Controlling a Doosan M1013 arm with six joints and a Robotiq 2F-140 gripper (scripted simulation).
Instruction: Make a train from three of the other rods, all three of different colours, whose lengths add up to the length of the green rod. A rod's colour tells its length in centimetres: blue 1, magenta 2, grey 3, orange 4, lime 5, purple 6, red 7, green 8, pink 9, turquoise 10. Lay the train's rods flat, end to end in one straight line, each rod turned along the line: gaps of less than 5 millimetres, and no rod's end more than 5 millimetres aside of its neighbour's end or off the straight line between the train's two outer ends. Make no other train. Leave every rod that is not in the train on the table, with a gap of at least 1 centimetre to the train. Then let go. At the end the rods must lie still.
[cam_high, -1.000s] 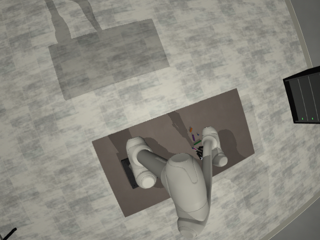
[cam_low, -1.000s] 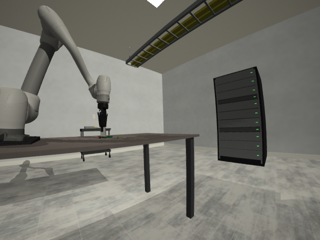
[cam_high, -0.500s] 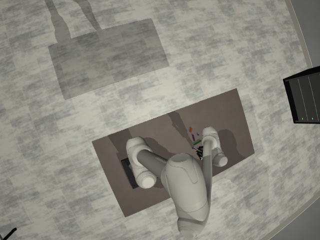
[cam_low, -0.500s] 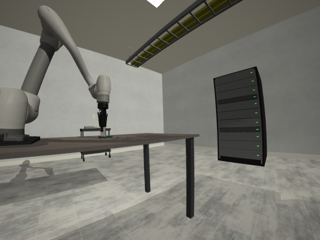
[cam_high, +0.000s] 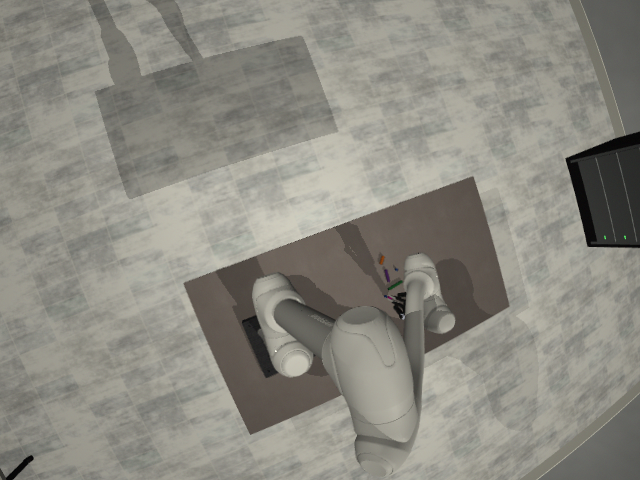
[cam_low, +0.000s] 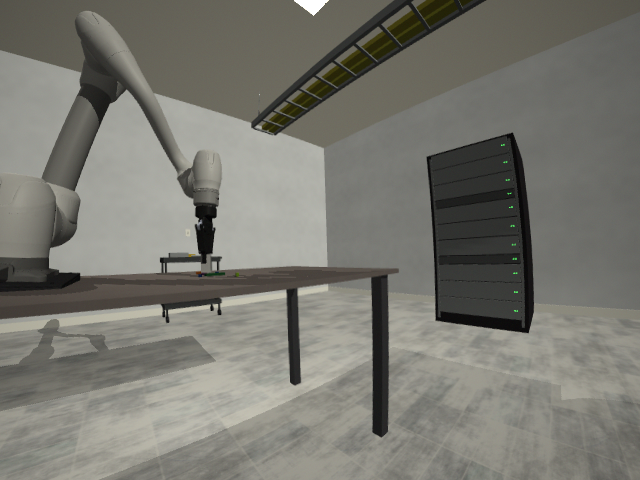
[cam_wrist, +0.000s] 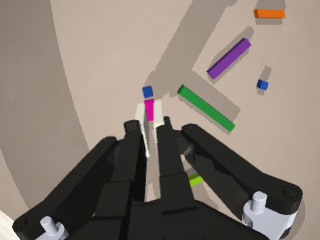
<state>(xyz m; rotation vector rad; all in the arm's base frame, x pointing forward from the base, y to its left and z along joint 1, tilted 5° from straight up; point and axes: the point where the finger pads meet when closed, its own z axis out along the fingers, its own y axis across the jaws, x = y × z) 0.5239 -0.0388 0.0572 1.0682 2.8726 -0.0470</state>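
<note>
My gripper (cam_wrist: 151, 114) (cam_low: 206, 267) is shut on the magenta rod (cam_wrist: 149, 106), low over the table. One blue rod (cam_wrist: 147, 92) (cam_high: 385, 296) lies just beyond the magenta rod's far end, with a small gap in the wrist view. The green rod (cam_wrist: 206, 108) (cam_high: 394, 285) lies slanted to the right of the fingers. The purple rod (cam_wrist: 229, 58) (cam_high: 386, 275) lies beyond it, and the orange rod (cam_wrist: 269, 14) (cam_high: 382, 259) lies at the upper right. A second blue rod (cam_wrist: 262, 84) lies right of the purple one. A lime rod (cam_wrist: 195, 179) (cam_low: 237, 274) is partly hidden behind the gripper in the wrist view.
The brown table (cam_high: 429, 217) (cam_low: 336, 276) carries the rods and the arm's dark base plate (cam_high: 256, 343). Its far-side edge lies beyond the orange rod in the top view. A black rack cabinet (cam_low: 480, 232) stands away from the table.
</note>
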